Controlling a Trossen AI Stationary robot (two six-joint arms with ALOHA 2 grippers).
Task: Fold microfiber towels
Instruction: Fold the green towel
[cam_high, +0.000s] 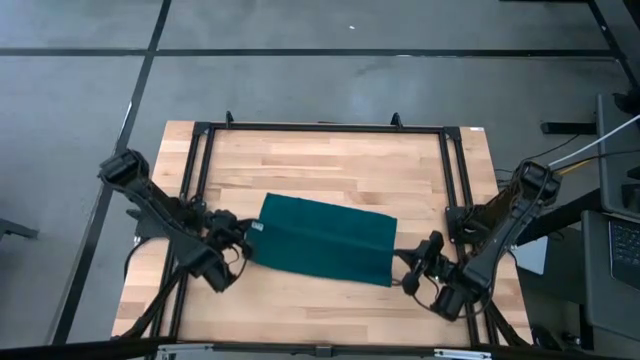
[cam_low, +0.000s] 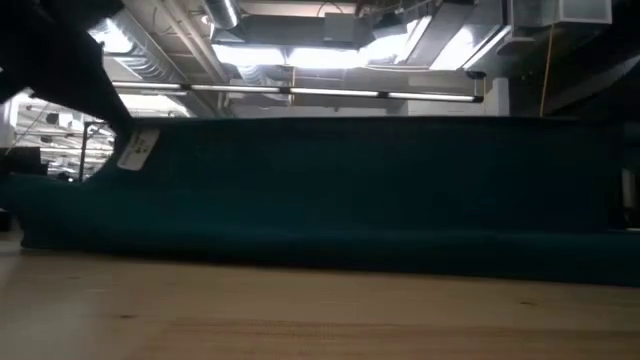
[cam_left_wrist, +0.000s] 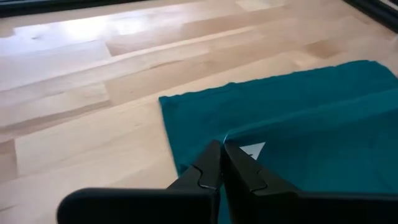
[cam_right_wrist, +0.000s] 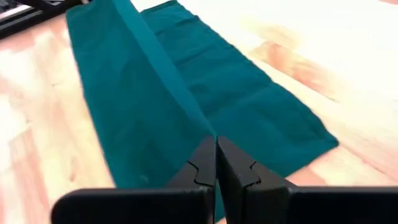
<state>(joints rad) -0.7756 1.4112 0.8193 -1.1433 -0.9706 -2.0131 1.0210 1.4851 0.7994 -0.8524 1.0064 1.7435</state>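
The dark teal towel lies in the middle of the wooden table, its far part flat on the wood and its near edge raised. In the low view it stands like a wall, with a white tag near its left corner. My left gripper is shut on the towel's left raised corner. My right gripper is shut on its right raised corner. Each wrist view shows its own shut fingers at the cloth, the left and the right. My left gripper pinches the towel's raised corner between its two fingers, right by the white tag, coming from the table's left side. The corner is lifted off the lower layer, which stays flat on the table. My right gripper pinches the end of the towel's raised edge between its two fingers, coming from the table's right side. The cloth runs away from the fingers as a straight, taut ridge. The layer beside it lies on the table.
A black metal frame runs around the table top. Bare wood shows beyond the towel and on the near side. The low view shows a room with ceiling lights behind the cloth.
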